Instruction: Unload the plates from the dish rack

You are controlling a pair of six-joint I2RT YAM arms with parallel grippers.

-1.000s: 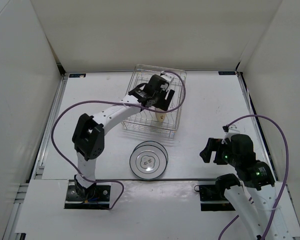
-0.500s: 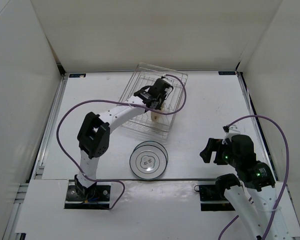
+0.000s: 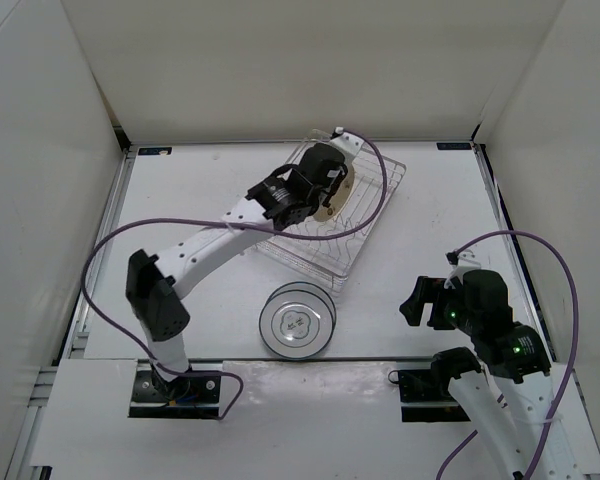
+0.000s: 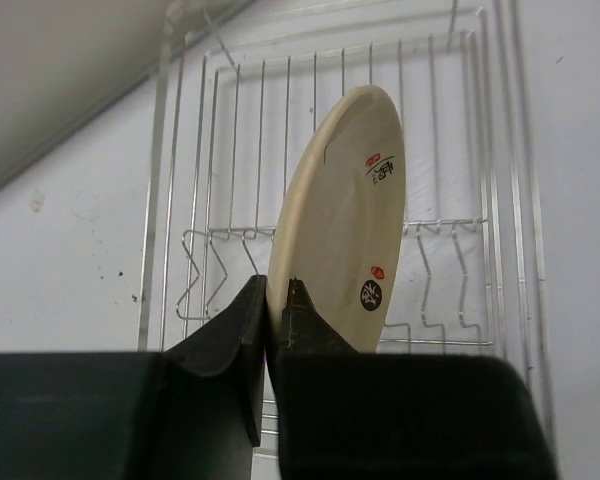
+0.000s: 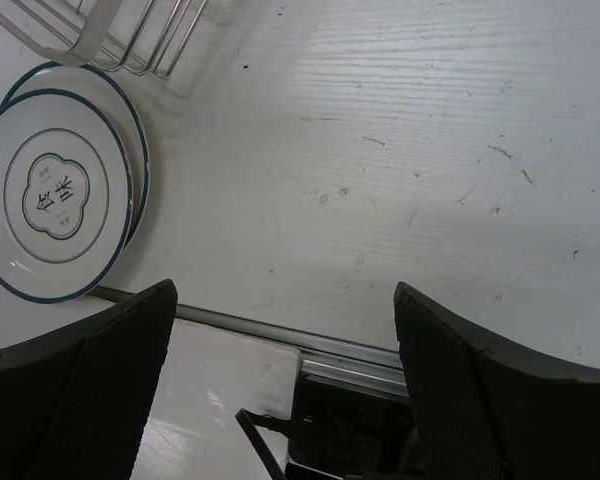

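Observation:
My left gripper (image 3: 325,188) is shut on the lower edge of the tan plate (image 4: 345,215), which stands on edge above the dish rack (image 3: 365,228). In the left wrist view both black fingers (image 4: 242,320) pinch the plate's rim, with the rack's silver wires (image 4: 230,150) behind. The rack lies skewed at the table's back centre. Two white-grey plates with dark rims (image 3: 297,320) are stacked flat at the front centre, also seen in the right wrist view (image 5: 55,190). My right gripper (image 3: 420,300) hangs open at the front right, holding nothing.
White walls close in the table on three sides. A metal rail (image 5: 280,335) runs along the table's near edge. The left arm's purple cable (image 3: 365,200) loops over the rack. A corner of the rack (image 5: 100,30) shows in the right wrist view.
My left gripper has shut on the tan plate. The left arm has risen and turned, and the rack has turned and slid to the right. The right arm has stayed still.

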